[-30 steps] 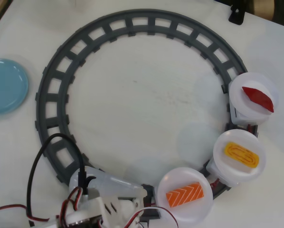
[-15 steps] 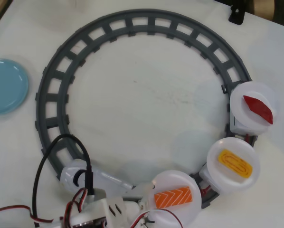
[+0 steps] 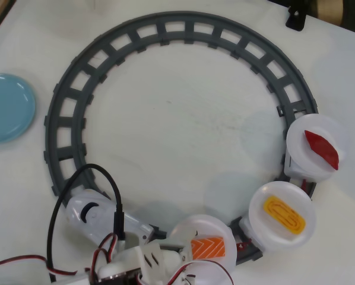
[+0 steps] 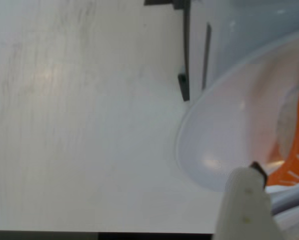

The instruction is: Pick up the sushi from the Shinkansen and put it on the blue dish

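In the overhead view the white Shinkansen (image 3: 87,212) sits on the lower left of the grey ring track (image 3: 165,32), pulling three cars with round white plates. The orange sushi (image 3: 208,246) with white chevrons lies on the first plate (image 3: 192,228), at the bottom. My gripper (image 3: 183,264) reaches in from the bottom edge over that plate's near-left rim and looks open. In the wrist view one white fingertip (image 4: 244,200) stands just left of the sushi (image 4: 295,150), apart from it; the other finger is out of frame. The blue dish (image 3: 8,107) lies empty at the far left.
A yellow egg piece (image 3: 283,215) and a dark red piece (image 3: 321,149) ride on the two following plates at the right. Black and red cables (image 3: 59,202) loop over the track and train nose. A black object (image 3: 295,16) sits at the top right.
The train has run clockwise along the track, carrying the sushi plate leftward up to my gripper. The gripper has shifted slightly right and now overlaps the plate's rim.
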